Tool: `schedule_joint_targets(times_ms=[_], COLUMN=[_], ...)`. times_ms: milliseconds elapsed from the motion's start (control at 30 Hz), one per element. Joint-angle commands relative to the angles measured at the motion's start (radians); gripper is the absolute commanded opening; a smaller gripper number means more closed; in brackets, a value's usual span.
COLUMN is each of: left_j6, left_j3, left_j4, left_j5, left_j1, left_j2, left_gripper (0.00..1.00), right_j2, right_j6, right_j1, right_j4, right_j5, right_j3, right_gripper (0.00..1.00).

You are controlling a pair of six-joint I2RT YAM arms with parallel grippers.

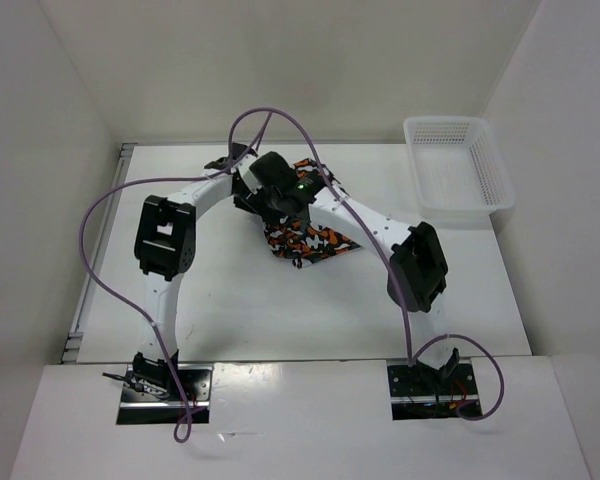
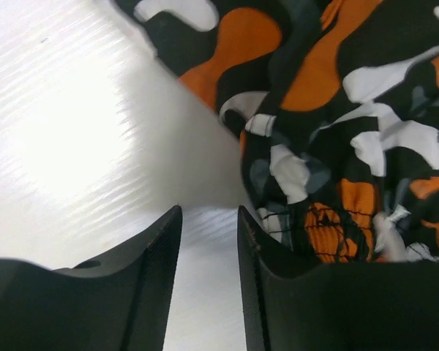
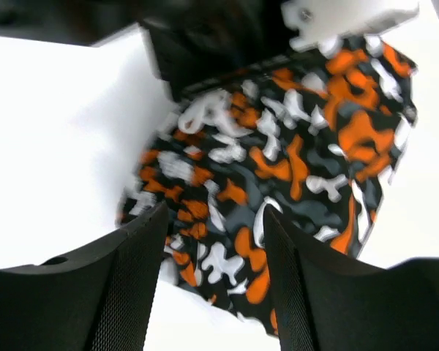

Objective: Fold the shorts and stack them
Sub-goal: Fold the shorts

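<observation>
The shorts (image 1: 315, 240), printed with orange, black, white and grey blotches, lie bunched at the table's middle, their far part hidden under both grippers. My left gripper (image 1: 248, 192) is open and empty. In the left wrist view its jaws (image 2: 208, 219) stand low over bare table, with the shorts' edge (image 2: 336, 131) just to the right of the right finger (image 2: 256, 256). My right gripper (image 1: 280, 210) is open and empty. In the right wrist view it (image 3: 216, 219) hangs above the shorts (image 3: 293, 153), apart from the fabric.
A white plastic mesh basket (image 1: 458, 165) stands at the back right of the table. White walls close in the table (image 1: 230, 310) on the left, back and right. The left arm's black gripper body (image 3: 219, 44) shows beyond the shorts in the right wrist view.
</observation>
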Motion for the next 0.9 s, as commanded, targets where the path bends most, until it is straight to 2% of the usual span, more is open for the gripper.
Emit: schedule_joint_targets(times_ms=[0, 67, 200, 333, 400, 533, 567, 667, 767, 867], left_j6=[0.025, 0.025, 0.025, 0.025, 0.025, 0.025, 0.025, 0.025, 0.025, 0.025], left_j3=[0.025, 0.025, 0.015, 0.006, 0.006, 0.058, 0.058, 0.058, -0.013, -0.098], left_j4=[-0.027, -0.027, -0.027, -0.027, -0.027, -0.041, -0.052, -0.052, -0.041, -0.005], left_j5=[0.008, -0.004, -0.045, -0.100, -0.140, -0.059, 0.009, 0.082, 0.154, 0.163], left_j1=[0.011, 0.030, 0.042, 0.063, 0.064, 0.064, 0.044, -0.013, -0.107, -0.191], left_j2=[-0.049, -0.064, -0.107, -0.152, -0.178, -0.225, -0.234, -0.257, -0.267, -0.253], left_gripper=[0.45, 0.47, 0.49, 0.51, 0.52, 0.54, 0.54, 0.54, 0.56, 0.56], right_j2=[-0.056, -0.111, -0.201, -0.273, -0.307, -0.312, -0.312, -0.255, -0.197, -0.177], right_j6=[-0.005, -0.016, -0.046, -0.047, -0.047, -0.047, -0.047, -0.010, 0.036, -0.006], right_j1=[0.019, 0.019, 0.019, 0.019, 0.010, -0.065, -0.085, -0.198, -0.333, -0.367], right_j4=[0.006, 0.006, 0.046, 0.090, 0.131, 0.194, 0.207, 0.263, 0.283, 0.308], right_j5=[-0.102, -0.103, -0.060, -0.051, -0.040, -0.066, -0.075, -0.075, -0.075, -0.058], right_j3=[0.083, 0.030, -0.136, -0.293, -0.368, -0.438, -0.454, -0.466, -0.466, -0.507], right_gripper=[0.60, 0.60, 0.52, 0.27, 0.23, 0.23, 0.23, 0.23, 0.23, 0.25])
